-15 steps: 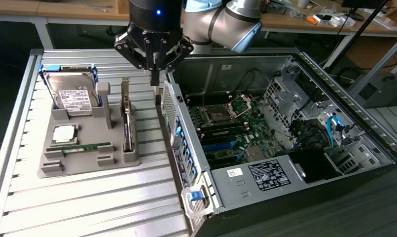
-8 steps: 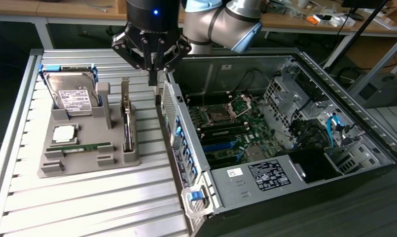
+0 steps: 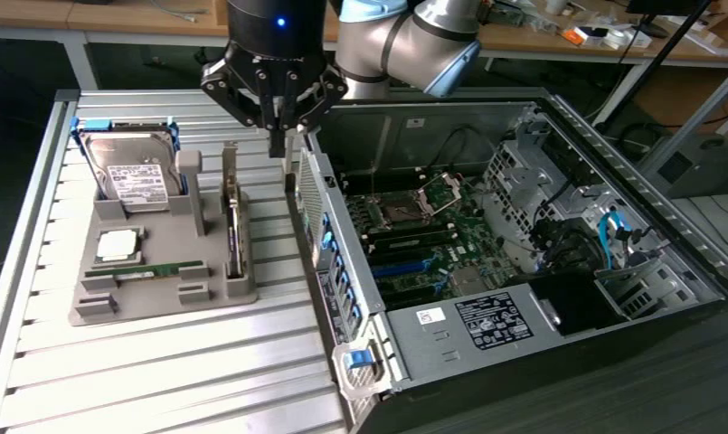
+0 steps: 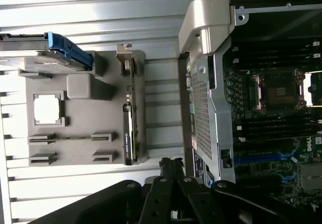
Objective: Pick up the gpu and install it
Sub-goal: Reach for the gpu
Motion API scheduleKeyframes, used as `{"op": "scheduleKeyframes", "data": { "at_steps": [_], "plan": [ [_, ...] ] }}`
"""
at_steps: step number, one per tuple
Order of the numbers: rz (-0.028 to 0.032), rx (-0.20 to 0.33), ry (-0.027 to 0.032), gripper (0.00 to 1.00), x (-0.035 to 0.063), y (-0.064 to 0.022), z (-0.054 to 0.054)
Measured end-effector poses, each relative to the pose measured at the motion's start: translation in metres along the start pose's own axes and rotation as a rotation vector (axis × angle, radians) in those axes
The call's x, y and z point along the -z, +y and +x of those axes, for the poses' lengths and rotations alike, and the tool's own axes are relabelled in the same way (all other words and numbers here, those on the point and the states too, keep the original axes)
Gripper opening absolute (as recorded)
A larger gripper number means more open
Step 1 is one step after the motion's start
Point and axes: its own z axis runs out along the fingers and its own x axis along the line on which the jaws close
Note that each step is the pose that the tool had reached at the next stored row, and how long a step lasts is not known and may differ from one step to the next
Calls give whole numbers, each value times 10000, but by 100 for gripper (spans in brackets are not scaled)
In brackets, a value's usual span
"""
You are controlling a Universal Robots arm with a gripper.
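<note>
The gpu [image 3: 233, 222] stands on edge in a slot along the grey holder tray [image 3: 158, 300], on the side nearest the computer case; its silver end bracket points to the back. In the wrist view the gpu [image 4: 130, 129] is a thin dark edge in the tray [image 4: 85, 119]. My gripper [image 3: 279, 145] hangs shut and holds nothing, above the gap between the tray and the case's rear wall, a little beyond the gpu's bracket end. The black fingers [image 4: 171, 166] are pressed together.
An open computer case [image 3: 496, 244] lies on the exterior view's right with its motherboard [image 4: 271, 113] exposed. The tray also carries a silver hard drive [image 3: 140, 172], a CPU [image 3: 118, 242] and a green RAM stick [image 3: 146, 268]. All rest on a slatted metal table [image 3: 158, 380].
</note>
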Motion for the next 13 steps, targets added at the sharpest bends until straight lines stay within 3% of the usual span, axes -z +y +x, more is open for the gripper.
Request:
{"op": "scheduleKeyframes", "data": {
  "at_steps": [13],
  "plan": [
    [0, 0, 0, 11, 1, -4, 55]
  ]
}}
